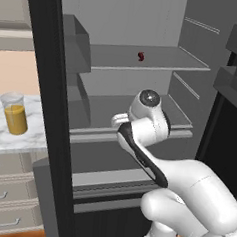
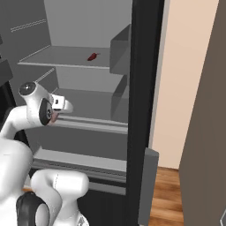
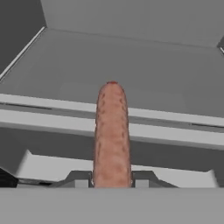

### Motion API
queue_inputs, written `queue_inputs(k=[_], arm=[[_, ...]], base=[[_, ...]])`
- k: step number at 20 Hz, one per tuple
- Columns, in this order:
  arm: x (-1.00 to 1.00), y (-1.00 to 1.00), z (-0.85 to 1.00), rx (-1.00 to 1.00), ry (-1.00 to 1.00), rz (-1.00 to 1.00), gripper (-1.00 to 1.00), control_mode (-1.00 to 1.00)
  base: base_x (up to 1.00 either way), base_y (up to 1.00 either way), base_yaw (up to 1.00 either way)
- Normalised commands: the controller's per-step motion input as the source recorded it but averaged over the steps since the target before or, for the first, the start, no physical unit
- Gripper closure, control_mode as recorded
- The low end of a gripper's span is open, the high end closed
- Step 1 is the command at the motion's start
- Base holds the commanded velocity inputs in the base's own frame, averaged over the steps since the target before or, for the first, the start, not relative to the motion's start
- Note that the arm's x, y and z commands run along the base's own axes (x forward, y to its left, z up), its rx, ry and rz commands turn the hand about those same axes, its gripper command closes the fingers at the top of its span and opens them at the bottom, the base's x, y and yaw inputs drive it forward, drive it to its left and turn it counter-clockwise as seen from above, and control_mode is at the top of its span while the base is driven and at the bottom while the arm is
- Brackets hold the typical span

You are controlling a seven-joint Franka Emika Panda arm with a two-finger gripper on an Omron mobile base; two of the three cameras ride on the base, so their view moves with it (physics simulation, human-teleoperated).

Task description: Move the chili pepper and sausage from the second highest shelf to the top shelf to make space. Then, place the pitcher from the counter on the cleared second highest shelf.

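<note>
We're in a kitchen — an open fridge (image 1: 51, 111) fills the middle, its grey shelves (image 1: 144, 62) stepping up inside the dark frame. Just left of it sits a white marble counter (image 1: 19, 138) over beige drawers (image 1: 7, 193) with silver bar handles — a pitcher (image 1: 15, 113) of orange liquid on top. Wood flooring (image 2: 165, 194) shows down to the right.

My gripper shows in both base views; the sausage's (image 3: 112, 135) lower end is cut off between my fingertips (image 3: 78, 178).
</note>
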Motion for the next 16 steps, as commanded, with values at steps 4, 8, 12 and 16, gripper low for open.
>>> queue_inputs(k=[4,8,12,16], arm=[[-0.12,0.00,0.98,0.00,-0.24,0.01,1.00,-1.00],[0.00,0.00,0.93,0.00,-0.20,0.01,1.00,-1.00],[0.00,0.00,0.84,0.00,-0.09,0.00,1.00,-1.00],[0.11,0.00,0.74,0.00,-0.01,0.01,1.00,-1.00]], base=[[0.00,0.00,0.00],[0.00,0.00,0.00],[0.00,0.00,0.00],[0.00,0.00,0.00]])
